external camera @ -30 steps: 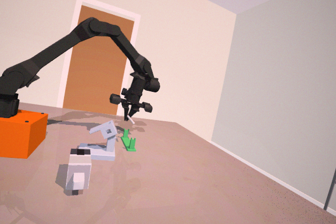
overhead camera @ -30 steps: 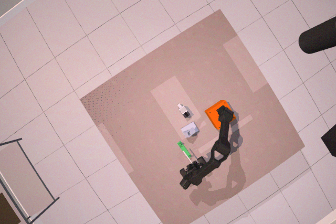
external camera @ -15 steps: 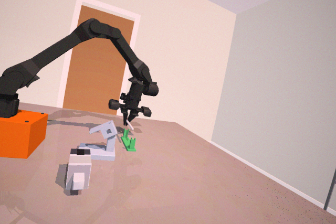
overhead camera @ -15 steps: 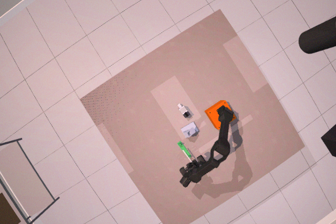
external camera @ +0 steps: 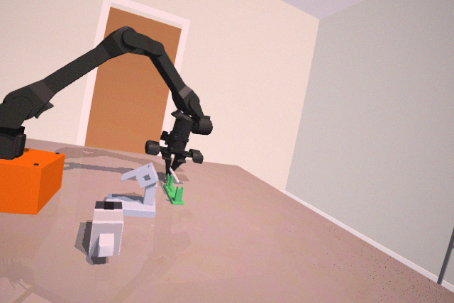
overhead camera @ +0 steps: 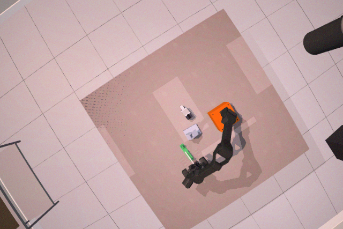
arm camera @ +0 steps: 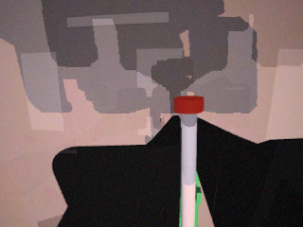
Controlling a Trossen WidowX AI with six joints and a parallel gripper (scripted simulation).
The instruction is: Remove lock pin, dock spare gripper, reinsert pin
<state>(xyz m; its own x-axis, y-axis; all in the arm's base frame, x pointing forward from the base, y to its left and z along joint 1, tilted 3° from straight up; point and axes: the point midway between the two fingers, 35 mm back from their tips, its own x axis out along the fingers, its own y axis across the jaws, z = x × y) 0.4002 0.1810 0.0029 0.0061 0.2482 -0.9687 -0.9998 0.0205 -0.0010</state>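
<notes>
Lock pin (arm camera: 188, 156): a pale rod with a red cap, clamped between the closed fingers of the gripper (external camera: 174, 166), out of the socket.
Green cradle (external camera: 174, 191): directly under the pin, at about 7 o'clock from the mount in the top view.
Mount (external camera: 141, 191): grey, its socket empty, just beside the cradle.
Spare gripper (external camera: 105, 231): standing apart, at 11 o'clock from the mount in the top view (not yet docked).
Step in hand: parking the pin, by my reading.
Doing it well: lower squarely along the cradle's length, seat the rod before opening, then lift straight up.
</notes>
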